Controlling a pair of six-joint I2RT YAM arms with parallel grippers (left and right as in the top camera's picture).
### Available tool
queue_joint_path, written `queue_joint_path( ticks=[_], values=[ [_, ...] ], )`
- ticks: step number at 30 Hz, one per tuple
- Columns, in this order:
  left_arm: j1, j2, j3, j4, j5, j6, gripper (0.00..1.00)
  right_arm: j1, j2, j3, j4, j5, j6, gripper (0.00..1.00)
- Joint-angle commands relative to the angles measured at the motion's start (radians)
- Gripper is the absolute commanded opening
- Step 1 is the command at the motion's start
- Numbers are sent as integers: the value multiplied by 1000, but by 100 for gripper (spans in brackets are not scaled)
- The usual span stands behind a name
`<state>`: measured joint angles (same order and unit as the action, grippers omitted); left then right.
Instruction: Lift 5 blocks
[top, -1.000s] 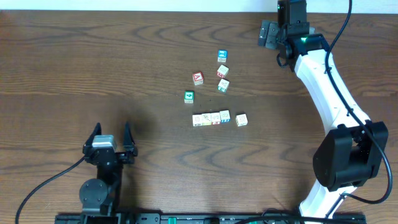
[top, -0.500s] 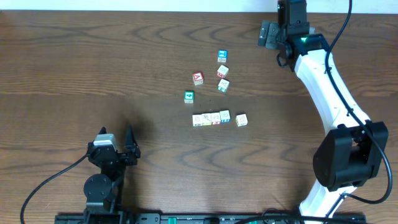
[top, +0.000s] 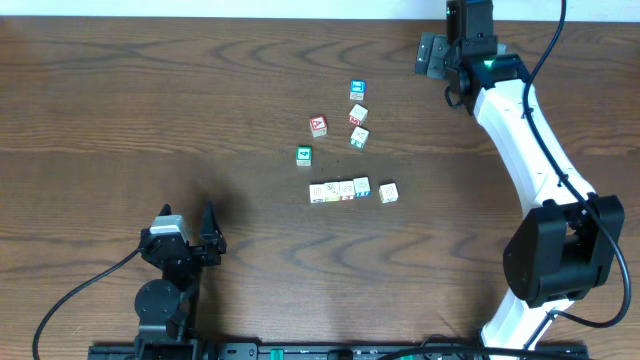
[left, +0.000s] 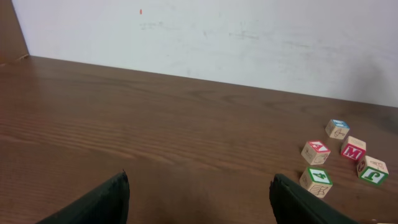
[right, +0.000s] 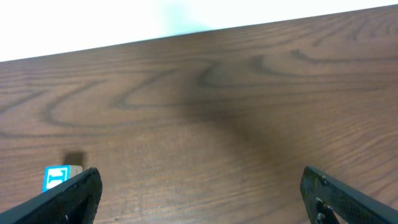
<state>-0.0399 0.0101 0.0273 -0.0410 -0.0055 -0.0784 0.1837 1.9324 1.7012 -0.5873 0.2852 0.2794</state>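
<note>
On bench (top: 120, 110), blocks (top: 347, 189) are lying forward-right of open left end effector (top: 185, 222); right end effector (top: 431, 55) is hanging open too.

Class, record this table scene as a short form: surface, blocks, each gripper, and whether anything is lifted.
surface: wooden table
blocks: cream row; single cream block beside it, apart
other cubes: red-faced cube, green-faced cube, blue-faced cube
left gripper: open, empty, far from the blocks
right gripper: open, empty, near the blue-faced cube
lifted: nothing
</note>
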Motion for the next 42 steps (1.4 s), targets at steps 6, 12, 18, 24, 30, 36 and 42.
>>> queue_joint_path(
  ticks=[6,12,18,24,30,36,42],
  values=[
    [5,-6,-23,-33,-6,-5,73,84,-295,0,-236,-5,-7,99],
    [5,-6,-23,-33,-6,-5,73,272,-605,0,-288,-6,-7,99],
    [5,-6,-23,-33,-6,-5,73,286,-929,-3,-298,-60,8,99],
    [5,-6,-23,-33,-6,-5,73,113,-1156,-123,-262,-124,-148,99],
    [5,-6,-23,-33,-6,-5,73,-17,-1409,-498,-9,-259,-237,99],
    [5,-6,-23,-33,-6,-5,73,-137,-1647,-925,276,-375,-237,99],
    [5,-6,-23,-33,-6,-5,73,-201,-1812,-1209,370,-393,-237,99]
  ],
)
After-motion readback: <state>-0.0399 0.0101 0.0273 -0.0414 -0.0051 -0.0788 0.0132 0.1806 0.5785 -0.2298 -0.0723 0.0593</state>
